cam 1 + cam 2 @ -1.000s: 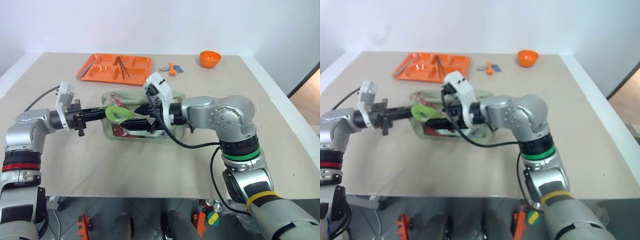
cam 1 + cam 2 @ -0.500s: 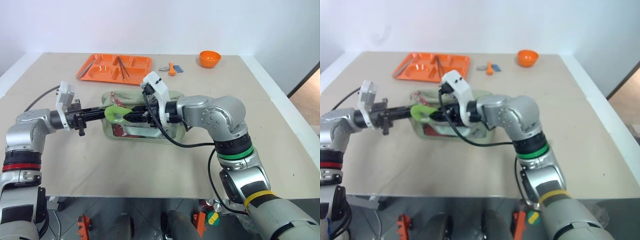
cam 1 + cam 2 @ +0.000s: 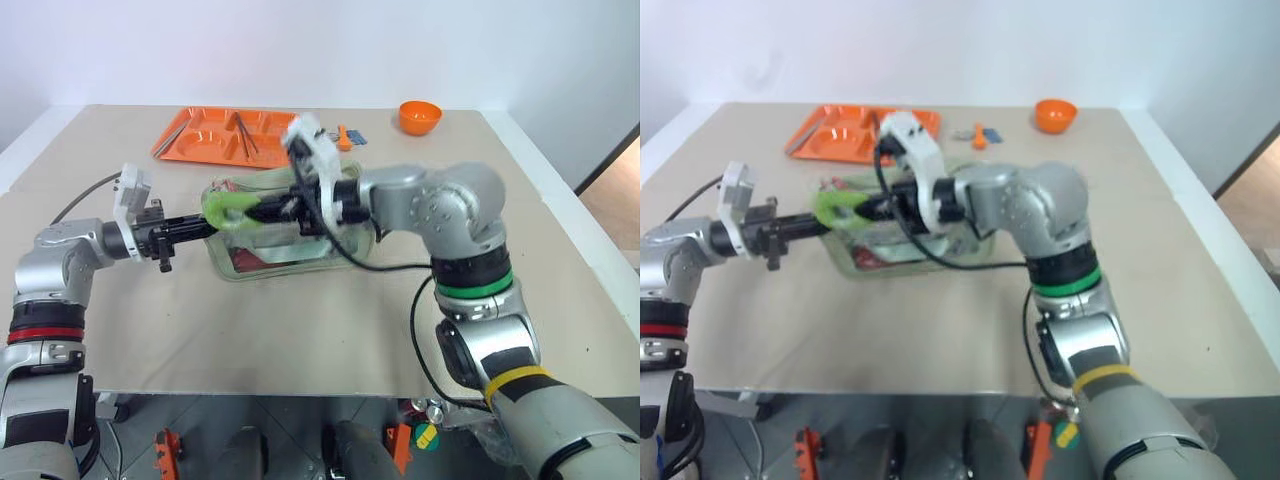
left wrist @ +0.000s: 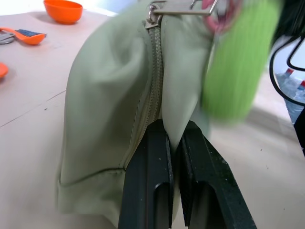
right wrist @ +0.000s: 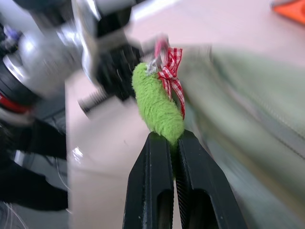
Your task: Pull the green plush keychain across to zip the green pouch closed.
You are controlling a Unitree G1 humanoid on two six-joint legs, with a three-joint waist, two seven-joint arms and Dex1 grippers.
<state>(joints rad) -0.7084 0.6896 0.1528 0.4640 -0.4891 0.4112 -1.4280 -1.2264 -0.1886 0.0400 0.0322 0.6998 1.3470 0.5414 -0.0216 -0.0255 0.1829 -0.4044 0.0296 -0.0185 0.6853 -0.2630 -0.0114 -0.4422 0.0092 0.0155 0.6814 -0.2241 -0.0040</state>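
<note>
1. The green plush keychain is clamped in the right gripper jaws.
2. An end fold of the green pouch is pinched by the left gripper jaws, beside the keychain.
3. The pull is best kept along the zipper, the pouch braced taut above the desk.
4. The keychain is fuzzy lime with a red gingham bow; the pouch is pale sage.

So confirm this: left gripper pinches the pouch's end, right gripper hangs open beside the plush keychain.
Wrong on the right gripper: the right wrist view shows it shut on the green plush keychain, not open beside it. The left gripper does pinch the green pouch at its end.
</note>
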